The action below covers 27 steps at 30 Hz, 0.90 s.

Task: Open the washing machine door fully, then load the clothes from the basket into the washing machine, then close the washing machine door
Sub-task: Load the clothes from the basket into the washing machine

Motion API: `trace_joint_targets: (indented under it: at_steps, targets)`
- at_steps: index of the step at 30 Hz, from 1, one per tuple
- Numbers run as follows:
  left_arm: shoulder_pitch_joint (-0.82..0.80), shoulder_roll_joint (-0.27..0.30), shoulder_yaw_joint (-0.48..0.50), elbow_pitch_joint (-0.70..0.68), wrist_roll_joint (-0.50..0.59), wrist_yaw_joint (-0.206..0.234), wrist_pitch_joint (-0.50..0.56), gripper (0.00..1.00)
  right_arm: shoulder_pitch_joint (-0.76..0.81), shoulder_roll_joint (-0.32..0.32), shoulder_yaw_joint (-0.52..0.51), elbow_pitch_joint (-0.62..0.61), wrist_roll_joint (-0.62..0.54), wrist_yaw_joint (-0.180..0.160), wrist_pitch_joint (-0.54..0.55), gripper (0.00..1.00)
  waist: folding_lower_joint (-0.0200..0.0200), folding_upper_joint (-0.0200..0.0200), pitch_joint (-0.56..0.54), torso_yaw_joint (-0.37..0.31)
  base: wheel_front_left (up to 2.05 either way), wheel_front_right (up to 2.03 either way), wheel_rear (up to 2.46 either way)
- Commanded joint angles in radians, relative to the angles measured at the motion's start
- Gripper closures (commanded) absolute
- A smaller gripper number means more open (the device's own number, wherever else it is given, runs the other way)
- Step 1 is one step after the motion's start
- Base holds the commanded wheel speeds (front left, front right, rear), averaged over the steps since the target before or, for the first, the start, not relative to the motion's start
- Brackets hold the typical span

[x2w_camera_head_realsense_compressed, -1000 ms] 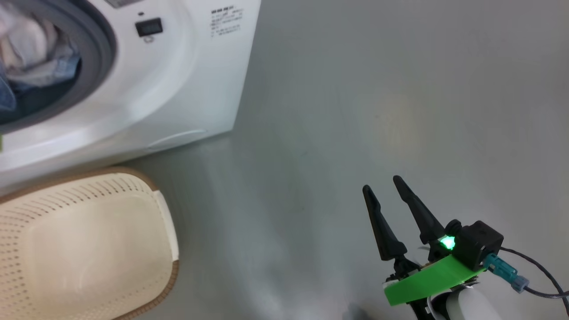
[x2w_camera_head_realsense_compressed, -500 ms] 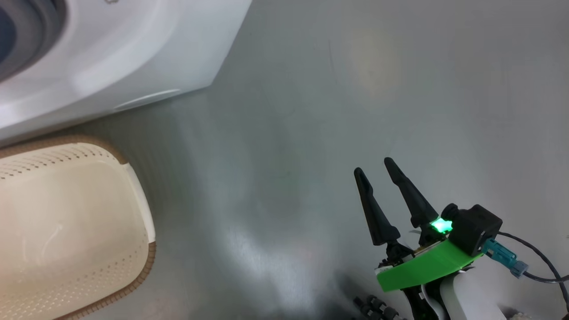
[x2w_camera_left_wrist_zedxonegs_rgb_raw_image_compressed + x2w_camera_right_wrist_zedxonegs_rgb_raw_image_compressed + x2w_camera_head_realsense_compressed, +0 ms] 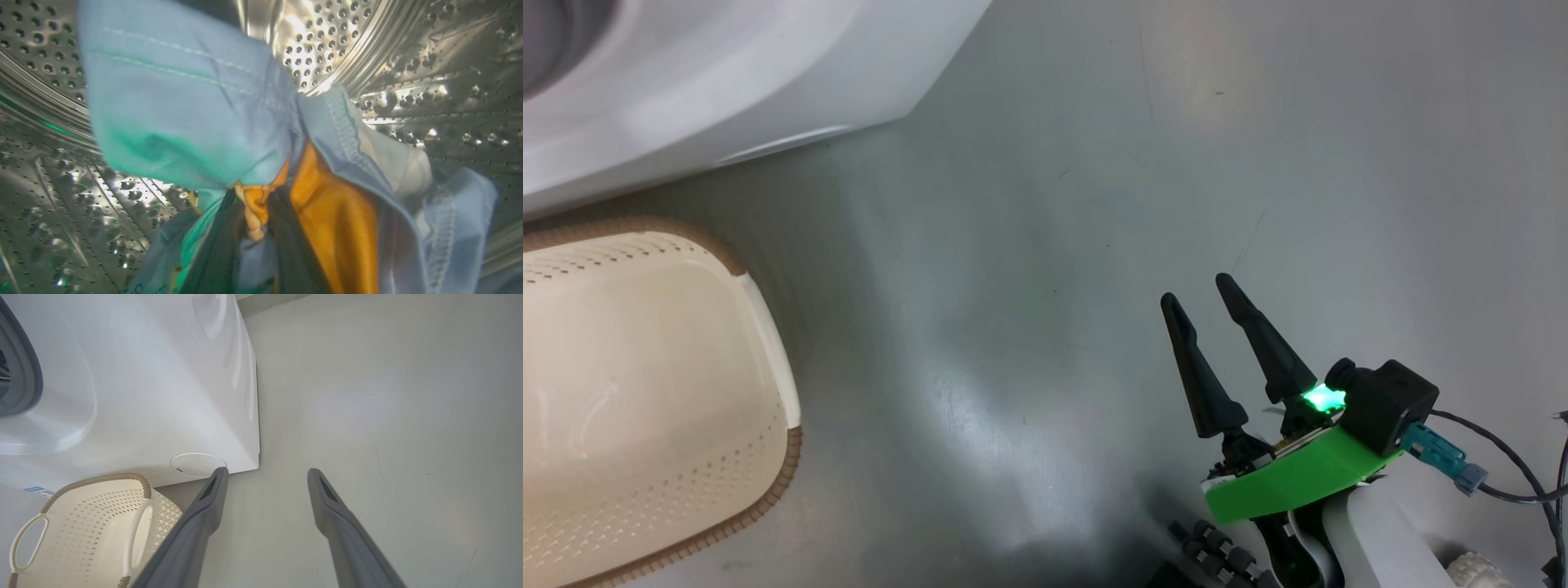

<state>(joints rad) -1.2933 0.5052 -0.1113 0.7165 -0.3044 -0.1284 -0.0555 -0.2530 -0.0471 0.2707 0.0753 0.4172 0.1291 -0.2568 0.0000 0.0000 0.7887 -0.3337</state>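
Progress entry. The basket (image 3: 727, 457) stands on the floor (image 3: 1054, 245) just in front of the washing machine (image 3: 727, 82). As far as its inside shows, it holds no garments.

The clothes (image 3: 184, 102), light blue fabric with an orange patch and some white, are inside the perforated steel drum (image 3: 367, 32). You can take the door-opening step as done, since your left arm reaches into the drum. Loading looks close to finished. What remains, by my reading: release this bundle, withdraw the arm, then shut the door. How wide the door stands cannot be judged here.

Left gripper (image 3: 251, 200): the dark fingers (image 3: 216, 249) sit close together with fabric bunched between them. I read this as a pinch on the clothes, though folds cover the tips.

Right gripper (image 3: 1196, 289): fingers spread wide, nothing between them, hanging over bare floor well apart from the basket.

View comparison:
- The left wrist view gives you the drum interior and the grasp, which the head view lacks.
- The head view places the right gripper against the basket and the machine's lower corner.
- The right wrist view adds the grey gasket (image 3: 24, 375), the round cap (image 3: 198, 464) low on the front, and a basket handle (image 3: 28, 543).
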Motion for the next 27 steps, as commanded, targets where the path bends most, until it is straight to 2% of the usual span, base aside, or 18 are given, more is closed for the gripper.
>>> trace_joint_targets:
  at_steps: [1, 3, 6, 13, 14, 15, 19, 27]
  targets:
    - [-0.028, 0.048, 0.009, -0.031, 0.019, -0.002, -0.049, 1.0, 0.01, -0.003, 0.022, -0.016, 0.004, 0.002, -0.005, 0.0, 0.0, 0.0, 0.003, 0.0, 0.0, 0.0, 0.0]
    - [-0.037, 0.047, 0.003, -0.038, 0.033, 0.001, -0.125, 1.0, 0.007, -0.003, 0.025, -0.014, 0.007, 0.002, -0.005, 0.0, 0.0, 0.0, 0.003, -0.001, 0.0, 0.0, 0.0]
    - [-0.046, 0.044, -0.002, -0.039, 0.044, 0.004, -0.178, 1.0, 0.005, -0.003, 0.027, -0.011, 0.01, 0.002, -0.005, 0.0, 0.0, 0.0, 0.0, -0.003, 0.0, 0.0, 0.0]
    - [-0.044, 0.038, -0.021, 0.005, 0.037, 0.001, -0.189, 1.0, 0.001, -0.003, 0.033, -0.004, 0.012, 0.002, -0.005, 0.0, 0.0, 0.0, -0.011, -0.007, 0.0, 0.0, 0.0]
    - [-0.044, 0.036, -0.022, 0.019, 0.03, 0.001, -0.186, 0.7, 0.001, -0.003, 0.033, -0.003, 0.012, 0.002, -0.005, 0.0, 0.0, 0.0, -0.013, -0.008, 0.0, 0.0, 0.0]
    - [-0.043, 0.034, -0.022, 0.036, 0.022, 0.001, -0.176, 0.01, 0.001, -0.003, 0.033, -0.002, 0.013, 0.002, -0.005, 0.0, 0.0, 0.0, -0.016, -0.008, 0.0, 0.0, 0.0]
    - [-0.043, 0.03, -0.027, 0.089, 0.013, 0.004, -0.14, 0.0, 0.001, -0.003, 0.028, 0.002, 0.013, 0.002, -0.005, 0.0, 0.0, 0.0, -0.027, -0.006, 0.0, 0.0, 0.0]
    - [0.002, 0.005, -0.039, 0.121, 0.003, 0.013, -0.164, 0.0, 0.013, -0.003, -0.008, 0.001, -0.003, 0.002, -0.005, 0.0, 0.0, 0.0, -0.077, 0.023, 0.0, 0.0, 0.0]
